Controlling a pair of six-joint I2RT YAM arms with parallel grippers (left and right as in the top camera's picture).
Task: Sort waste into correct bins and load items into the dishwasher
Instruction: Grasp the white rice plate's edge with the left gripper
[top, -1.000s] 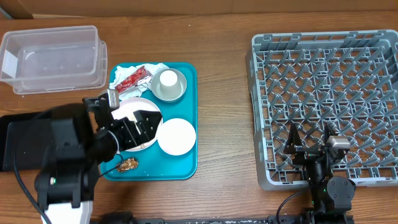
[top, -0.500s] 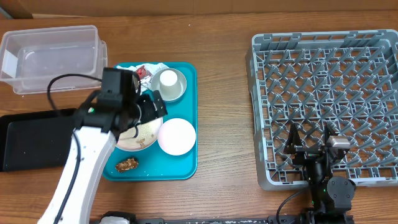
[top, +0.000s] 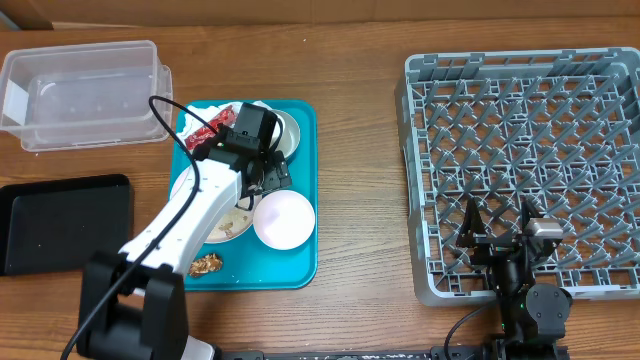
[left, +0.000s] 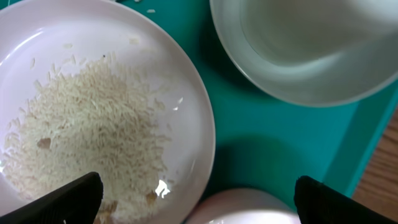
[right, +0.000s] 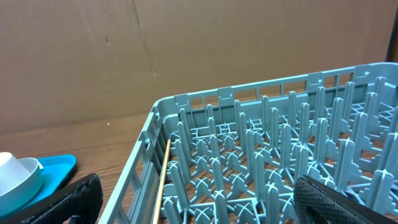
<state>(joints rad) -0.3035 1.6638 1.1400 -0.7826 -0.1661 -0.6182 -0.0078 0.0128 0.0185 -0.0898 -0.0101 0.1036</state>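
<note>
End effector (left: 199, 204), left, wide open, empty, hovering above plate (left: 163, 56)

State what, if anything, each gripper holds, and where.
Nothing. The left gripper is open above the rice plate; the right gripper is open by the dish rack.

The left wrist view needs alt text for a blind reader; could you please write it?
A white plate strewn with rice sits on a teal tray, a pale bowl at upper right. Two black fingers, wide apart, show at the bottom corners.
</note>
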